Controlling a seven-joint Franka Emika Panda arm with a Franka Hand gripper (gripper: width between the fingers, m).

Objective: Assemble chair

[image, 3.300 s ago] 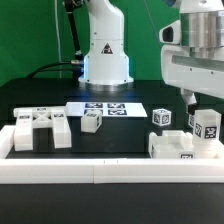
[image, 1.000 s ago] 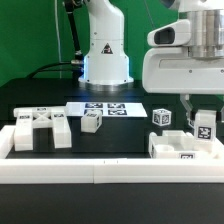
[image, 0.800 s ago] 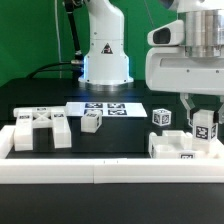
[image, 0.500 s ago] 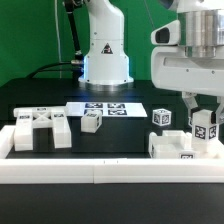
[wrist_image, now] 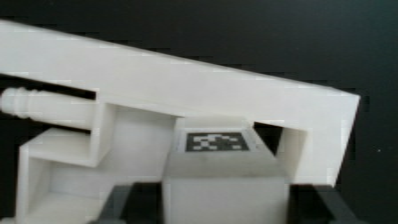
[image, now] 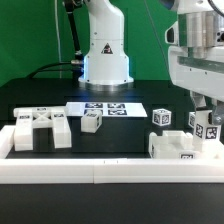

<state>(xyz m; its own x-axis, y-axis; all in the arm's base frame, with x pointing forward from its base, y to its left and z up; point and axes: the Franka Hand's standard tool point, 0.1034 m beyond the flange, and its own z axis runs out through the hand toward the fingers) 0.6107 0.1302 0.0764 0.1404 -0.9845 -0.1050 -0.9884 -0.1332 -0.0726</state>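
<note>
The tool [image: 206,114] is clamped on a tagged chair leg [wrist_image: 221,162] (white, like every part) at the exterior view's right. The slotted seat block [image: 40,128] sits right under the leg.

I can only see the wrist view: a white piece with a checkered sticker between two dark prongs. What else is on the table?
Observer: At the exterior view's left lies a two-legged frame with a cross brace.
Operator: And in the middle?
Observer: A flat marker board lies there, with a small tagged piece just on its camera side.
Operator: Anything near the claw?
Observer: A tagged cube stands apart from the gripper and the tagged part it grips, toward the exterior view's left.
</note>
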